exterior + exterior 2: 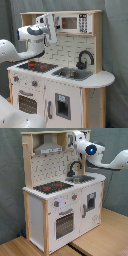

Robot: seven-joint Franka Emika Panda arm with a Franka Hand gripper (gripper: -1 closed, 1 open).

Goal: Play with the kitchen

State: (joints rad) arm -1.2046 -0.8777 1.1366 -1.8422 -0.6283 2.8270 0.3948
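Observation:
The kitchen [65, 95] [60, 213] is a white and light-wood toy with a black-red hob [37, 65] [53, 187], a black faucet [85, 58] [75, 168], a silver sink [71, 74] [84, 178], a grey hood [47, 148] and an oven door [28, 103] [64, 223]. My gripper [50, 22] [75, 136] is high up at the top shelf, above the hob and sink, beside the microwave panel [75, 23]. It holds nothing that I can see.
The kitchen stands on a wooden table [105, 235] in front of a grey curtain [12, 188]. The white arm [12, 50] [112, 160] reaches in from the side of the kitchen. Knobs [35, 83] sit above the oven door.

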